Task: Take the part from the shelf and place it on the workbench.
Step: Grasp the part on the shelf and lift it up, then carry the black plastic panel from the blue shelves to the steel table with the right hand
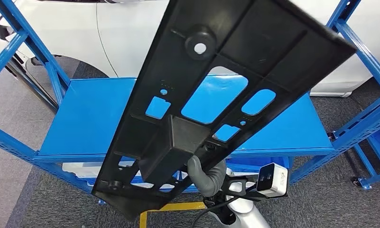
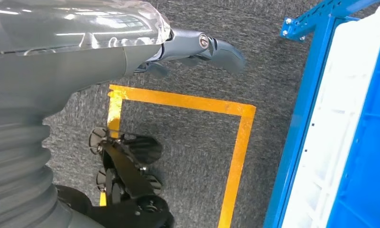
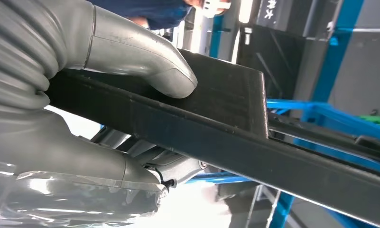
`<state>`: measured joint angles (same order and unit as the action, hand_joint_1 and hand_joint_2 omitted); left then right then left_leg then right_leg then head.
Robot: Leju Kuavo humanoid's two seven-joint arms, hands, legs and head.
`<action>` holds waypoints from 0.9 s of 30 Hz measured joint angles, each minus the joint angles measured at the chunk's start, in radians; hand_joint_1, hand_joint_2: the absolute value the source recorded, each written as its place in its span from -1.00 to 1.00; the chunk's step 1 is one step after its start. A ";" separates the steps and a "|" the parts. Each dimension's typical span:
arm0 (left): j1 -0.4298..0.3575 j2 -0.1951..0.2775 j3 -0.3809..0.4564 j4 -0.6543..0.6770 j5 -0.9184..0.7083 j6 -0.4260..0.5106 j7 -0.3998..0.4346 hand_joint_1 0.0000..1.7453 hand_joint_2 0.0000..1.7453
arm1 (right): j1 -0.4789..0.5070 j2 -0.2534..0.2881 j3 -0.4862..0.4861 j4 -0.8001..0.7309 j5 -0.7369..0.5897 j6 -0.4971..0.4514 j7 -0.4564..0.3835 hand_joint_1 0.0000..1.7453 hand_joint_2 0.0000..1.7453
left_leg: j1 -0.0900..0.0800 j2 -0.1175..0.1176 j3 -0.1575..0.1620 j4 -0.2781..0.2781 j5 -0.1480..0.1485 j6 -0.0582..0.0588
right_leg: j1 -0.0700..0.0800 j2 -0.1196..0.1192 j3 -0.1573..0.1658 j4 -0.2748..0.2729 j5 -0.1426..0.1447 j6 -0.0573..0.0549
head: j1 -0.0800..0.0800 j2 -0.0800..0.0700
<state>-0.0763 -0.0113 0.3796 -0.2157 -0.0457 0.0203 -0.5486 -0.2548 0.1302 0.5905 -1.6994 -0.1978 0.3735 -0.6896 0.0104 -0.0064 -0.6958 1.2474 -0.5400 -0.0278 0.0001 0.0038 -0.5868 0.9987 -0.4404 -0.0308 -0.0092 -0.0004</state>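
A long black plastic panel (image 1: 216,95), ribbed and pierced with cut-outs, is held aloft on a slant in front of the blue steel shelf (image 1: 83,123), clear of its deck. The part is gripped by the right hand (image 3: 83,95), with the thumb (image 3: 145,61) pressed onto a boxy raised section and fingers seen beneath the panel's edge. The left hand (image 2: 192,50) is seen hanging over grey carpet marked with yellow floor tape (image 2: 178,100), its fingers loosely extended and nothing held. The lift-off from the shelf appears complete, with the carry judged to be the step in hand. A turn towards the workbench is called for next, the panel's far end being kept clear of the shelf uprights (image 1: 363,45).
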 joint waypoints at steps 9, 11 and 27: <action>-0.001 0.003 0.002 0.000 -0.007 0.010 0.021 -1.00 1.00 | 0.015 -0.031 0.060 0.005 0.049 -0.018 -0.005 1.00 1.00 | -0.002 0.001 0.128 -0.257 0.109 0.048 | 0.005 0.004 -0.008 0.047 -0.041 0.041 | 0.000 0.000; 0.002 0.005 0.008 0.000 -0.006 0.020 0.035 -1.00 1.00 | 0.038 -0.038 0.075 0.006 0.086 -0.019 -0.006 1.00 1.00 | -0.001 0.002 0.121 -0.258 0.114 0.054 | 0.001 0.002 -0.053 0.164 -0.119 0.049 | 0.000 0.000; 0.036 0.036 0.045 0.000 -0.044 0.079 0.127 -1.00 1.00 | 0.102 -0.058 0.054 -0.031 0.109 -0.021 -0.007 1.00 1.00 | 0.002 0.001 0.010 -0.032 -0.024 0.000 | 0.000 -0.006 0.018 0.001 -0.009 -0.002 | 0.000 0.000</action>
<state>-0.0399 0.0248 0.4251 -0.2155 -0.0899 0.0990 -0.4220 -0.1526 0.0717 0.6449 -1.7304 -0.0893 0.3529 -0.6970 0.0123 -0.0050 -0.6854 1.2153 -0.5637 -0.0279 0.0003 -0.0026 -0.5685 0.9998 -0.4499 -0.0329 -0.0092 -0.0004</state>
